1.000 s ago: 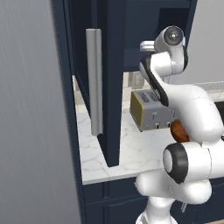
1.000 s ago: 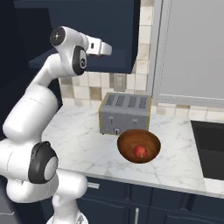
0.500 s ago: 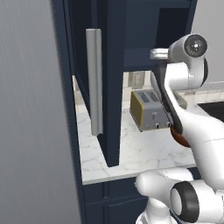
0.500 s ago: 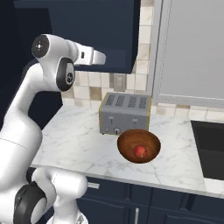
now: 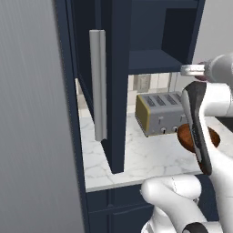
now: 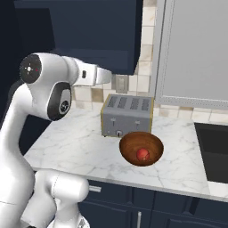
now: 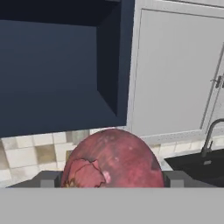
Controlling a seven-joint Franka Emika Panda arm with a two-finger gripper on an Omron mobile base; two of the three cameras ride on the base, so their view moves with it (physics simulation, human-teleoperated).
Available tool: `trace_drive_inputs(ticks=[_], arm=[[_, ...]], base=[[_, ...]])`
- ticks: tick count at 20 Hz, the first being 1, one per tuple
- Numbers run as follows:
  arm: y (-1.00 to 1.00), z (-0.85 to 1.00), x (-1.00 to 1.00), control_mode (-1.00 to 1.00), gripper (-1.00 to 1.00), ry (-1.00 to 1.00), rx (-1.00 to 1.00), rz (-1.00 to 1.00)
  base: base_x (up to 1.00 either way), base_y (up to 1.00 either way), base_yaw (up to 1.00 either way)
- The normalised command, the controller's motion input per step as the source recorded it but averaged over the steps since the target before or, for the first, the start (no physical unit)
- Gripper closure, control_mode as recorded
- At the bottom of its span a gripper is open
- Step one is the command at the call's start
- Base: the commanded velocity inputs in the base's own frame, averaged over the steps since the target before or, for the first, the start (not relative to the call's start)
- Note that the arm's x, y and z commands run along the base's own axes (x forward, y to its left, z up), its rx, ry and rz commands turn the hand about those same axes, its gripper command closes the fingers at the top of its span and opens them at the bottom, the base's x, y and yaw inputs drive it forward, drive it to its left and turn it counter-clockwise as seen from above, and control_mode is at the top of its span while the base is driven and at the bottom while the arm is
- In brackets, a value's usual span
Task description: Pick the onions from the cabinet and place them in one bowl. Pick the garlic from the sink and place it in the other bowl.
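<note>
A: Since the earlier frames, what has moved?

B: Swung lower and nearer the cameras, the arm's upper link now crosses the right base view level with the backsplash, where earlier it stood higher against the cabinet (image 5: 150,36). Nothing on the counter has shifted.

A: How does the held onion look?

B: In the hand view the pinkish-purple onion (image 7: 113,159) is a dull, mottled ball, its papery skin cracked in dark lines at the lower left. It sits between the two finger pads (image 7: 175,178), one grey pad showing on each side of it, so the gripper (image 7: 112,180) has its jaws clamped on this onion.

A: And the other onion?

B: The bright red onion (image 6: 142,154) is a small, smooth ball lying at the bottom of the wooden bowl (image 6: 133,140).

A: Where does the bowl stand?

B: On the marble counter (image 6: 75,147), just in front of the toaster (image 6: 128,116). The black sink (image 6: 213,151) lies to its right.

A: What state is the cabinet in?

B: Its navy door (image 5: 116,91) hangs open, the grey bar handle (image 5: 98,84) upright on it, and the shelf (image 5: 154,61) inside is visible.
</note>
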Motion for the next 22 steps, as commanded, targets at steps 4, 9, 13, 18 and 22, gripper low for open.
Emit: trace_drive_inputs(ticks=[4,9,13,18,22], arm=[[-0.57,-0.14,-1.00,-1.00,1.00,0.00,-0.01,0.00],[-0.55,0.00,-0.57,-1.00,1.00,0.08,0.01,0.00],[-0.50,-0.14,-0.24,-1.00,1.00,0.21,0.00,-0.01],[-0.24,-0.60,0.06,-1.00,1.00,0.29,0.00,0.01],[-0.09,-0.67,0.14,-1.00,1.00,0.19,0.03,0.18]], base=[[0.00,0.00,0.00],[0.00,0.00,0.00],[0.00,0.00,0.00],[0.00,0.00,0.00],[0.00,0.00,0.00]])
